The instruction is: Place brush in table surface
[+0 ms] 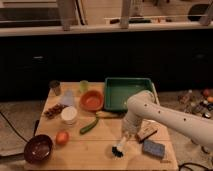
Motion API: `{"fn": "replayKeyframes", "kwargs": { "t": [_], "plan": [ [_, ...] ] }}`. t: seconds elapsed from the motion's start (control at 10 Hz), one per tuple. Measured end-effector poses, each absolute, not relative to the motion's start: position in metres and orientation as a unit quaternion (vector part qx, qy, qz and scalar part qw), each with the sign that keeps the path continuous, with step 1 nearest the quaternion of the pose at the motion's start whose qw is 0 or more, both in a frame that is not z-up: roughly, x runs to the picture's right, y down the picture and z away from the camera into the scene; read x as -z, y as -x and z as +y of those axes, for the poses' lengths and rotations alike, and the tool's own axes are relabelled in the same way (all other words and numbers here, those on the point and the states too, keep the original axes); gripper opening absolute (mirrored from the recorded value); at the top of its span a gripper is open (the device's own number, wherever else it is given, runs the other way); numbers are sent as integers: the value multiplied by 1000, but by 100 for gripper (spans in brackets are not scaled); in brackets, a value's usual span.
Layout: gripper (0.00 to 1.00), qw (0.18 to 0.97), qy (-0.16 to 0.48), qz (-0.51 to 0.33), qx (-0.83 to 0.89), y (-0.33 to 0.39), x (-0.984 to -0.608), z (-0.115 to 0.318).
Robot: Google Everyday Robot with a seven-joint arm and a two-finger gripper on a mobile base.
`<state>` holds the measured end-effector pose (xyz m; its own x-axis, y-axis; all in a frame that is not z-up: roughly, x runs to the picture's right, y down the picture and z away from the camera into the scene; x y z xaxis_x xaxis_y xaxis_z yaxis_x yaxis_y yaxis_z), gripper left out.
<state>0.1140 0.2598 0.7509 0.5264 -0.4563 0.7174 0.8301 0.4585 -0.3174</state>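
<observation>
The brush [120, 146] stands tilted near the front of the table surface [90, 152]. Its round black bristle head rests low by the planks and its pale handle rises up and to the right. My gripper [125, 136] hangs at the end of the white arm that reaches in from the right. It is part open around the top of the brush handle, and the arm's wrist partly hides the fingers.
A wooden block scrubber [146, 132] and a blue-grey sponge [153, 148] lie just right of the brush. A cucumber [89, 125], orange fruit [62, 137] and dark bowl [38, 148] lie to the left. Behind are a green tray [111, 95], orange bowl [91, 100], white cup [69, 115] and other cups.
</observation>
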Motion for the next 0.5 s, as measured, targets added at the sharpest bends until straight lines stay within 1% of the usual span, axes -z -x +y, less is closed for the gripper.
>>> {"fn": "replayKeyframes", "kwargs": {
  "t": [0.2,0.3,0.4,0.5],
  "plan": [
    [49,808,334,-278,398,-114,-750,259],
    [56,808,333,-278,398,-113,-750,258],
    [71,809,332,-278,398,-113,-749,257],
    [77,809,332,-278,399,-113,-749,257]
  ]
}}
